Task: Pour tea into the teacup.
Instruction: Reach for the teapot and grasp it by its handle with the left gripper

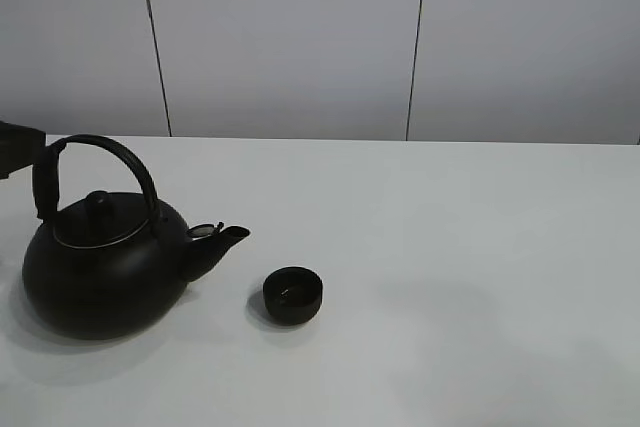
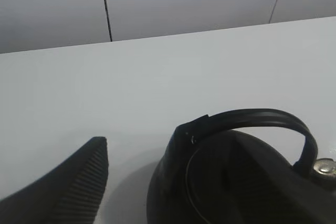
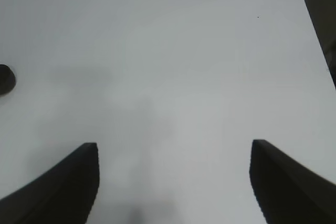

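**Teacup stands by the spout, my right claw part open, my left unclear**

The teacup (image 1: 293,294) sits upright on the white table (image 1: 480,247), towards the front in the high view and a little left of the middle. Its inside is too dark for me to tell whether it holds anything. My right wrist view catches only a sliver of it at the edge (image 3: 5,80).

Near it on its left stands the kettle (image 1: 105,262), upright, with its lid (image 1: 98,209) on and its handle (image 1: 120,152) arched over the top. The spout (image 1: 225,240) points towards the teacup and is apart from it.

My left claw (image 1: 16,149) shows as a dark shape at the left edge of the high view, close to the rear end of the handle. I cannot tell whether it touches the handle. In my left wrist view one ribbed finger (image 2: 68,187) shows, beside the kettle and clear of it. The other finger shows dark against the kettle, and I cannot tell how wide this claw stands.

My right claw (image 3: 176,182) is part open over bare table, well apart from the teacup, with nothing between its fingers (image 3: 63,184).

Behind the table runs a pale panelled wall (image 1: 300,37).
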`<state>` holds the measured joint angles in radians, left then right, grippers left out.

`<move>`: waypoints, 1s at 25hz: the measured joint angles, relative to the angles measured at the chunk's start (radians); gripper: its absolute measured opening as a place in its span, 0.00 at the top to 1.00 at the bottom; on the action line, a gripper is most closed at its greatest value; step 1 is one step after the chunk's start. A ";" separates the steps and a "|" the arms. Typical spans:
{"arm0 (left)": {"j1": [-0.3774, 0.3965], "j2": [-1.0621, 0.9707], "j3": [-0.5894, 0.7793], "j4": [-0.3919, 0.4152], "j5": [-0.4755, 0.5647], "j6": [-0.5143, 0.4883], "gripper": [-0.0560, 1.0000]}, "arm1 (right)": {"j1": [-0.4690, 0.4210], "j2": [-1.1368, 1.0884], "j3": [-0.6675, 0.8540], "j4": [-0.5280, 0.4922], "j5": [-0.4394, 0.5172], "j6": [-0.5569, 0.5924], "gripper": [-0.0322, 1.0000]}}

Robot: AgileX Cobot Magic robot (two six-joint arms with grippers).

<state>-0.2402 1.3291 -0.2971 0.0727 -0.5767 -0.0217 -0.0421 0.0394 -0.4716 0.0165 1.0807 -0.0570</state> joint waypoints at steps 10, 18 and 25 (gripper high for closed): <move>0.153 0.118 0.013 0.350 -0.212 -0.207 0.50 | 0.000 0.000 0.000 0.000 0.000 0.000 0.44; 0.161 0.316 0.018 0.366 -0.402 -0.192 0.50 | 0.000 0.000 0.000 0.000 0.000 0.000 0.44; 0.161 0.453 -0.040 0.361 -0.494 -0.184 0.50 | 0.000 0.000 0.000 0.000 0.000 0.000 0.44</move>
<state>-0.0789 1.7817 -0.3369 0.4338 -1.0704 -0.2061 -0.0421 0.0394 -0.4716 0.0162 1.0808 -0.0570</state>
